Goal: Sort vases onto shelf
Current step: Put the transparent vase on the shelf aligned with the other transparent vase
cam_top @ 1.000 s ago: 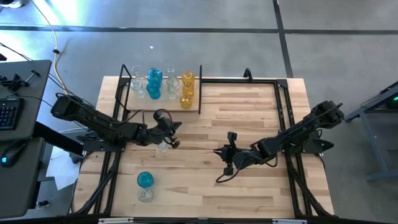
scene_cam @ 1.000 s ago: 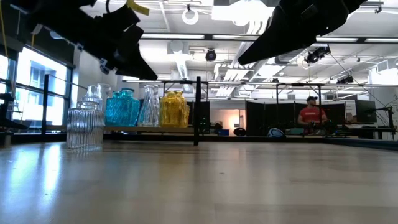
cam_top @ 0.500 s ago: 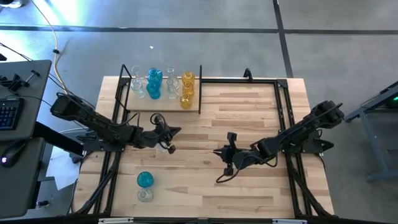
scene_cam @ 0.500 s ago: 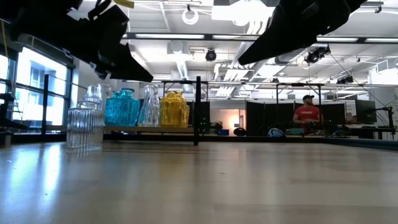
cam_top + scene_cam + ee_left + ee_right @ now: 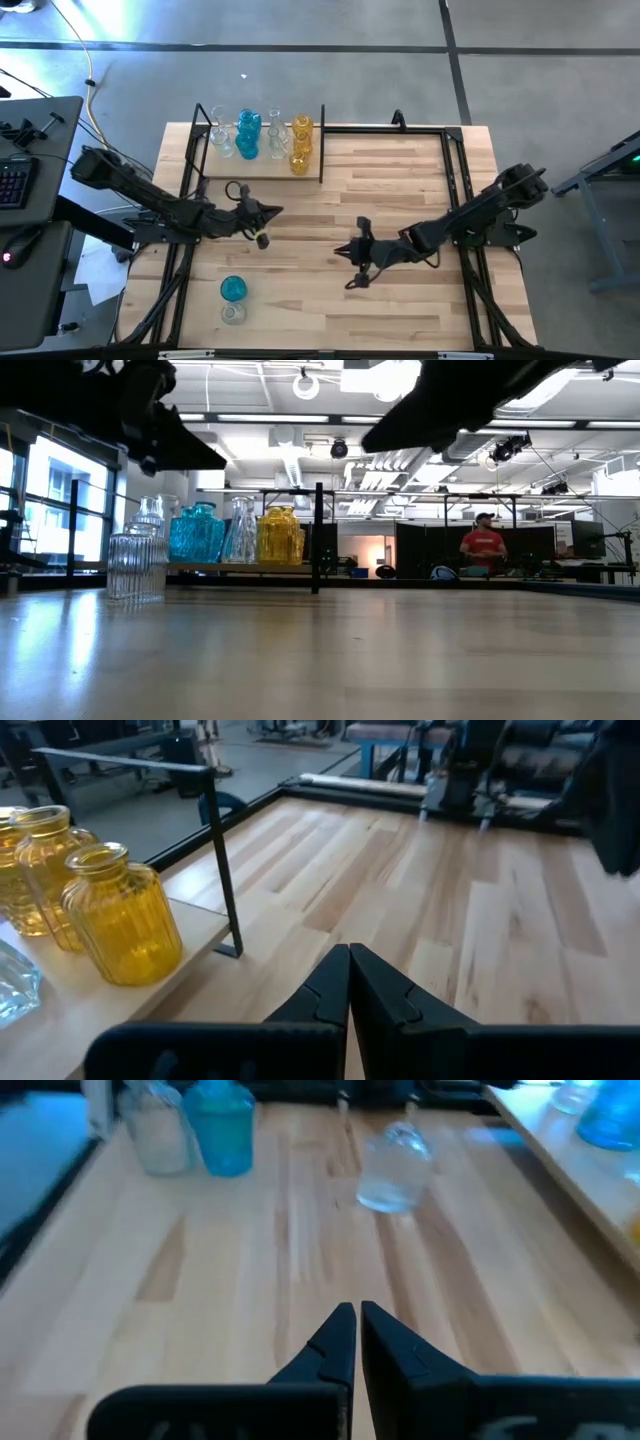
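- The left arm reached in from the tabletop's left edge, lying low and stretched toward the middle.
- The left gripper (image 5: 262, 212) hung above the left half of the tabletop, its fingers (image 5: 330, 985) pressed together and empty.
- The right arm came in from the right edge, angled toward the centre.
- The right gripper (image 5: 352, 252) hovered near the centre, fingers (image 5: 338, 1342) closed, holding nothing.

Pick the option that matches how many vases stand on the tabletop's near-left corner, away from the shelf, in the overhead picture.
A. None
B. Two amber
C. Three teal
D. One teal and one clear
D: in the high view a teal vase and a clear vase stand together near the table's front-left, far from the shelf.
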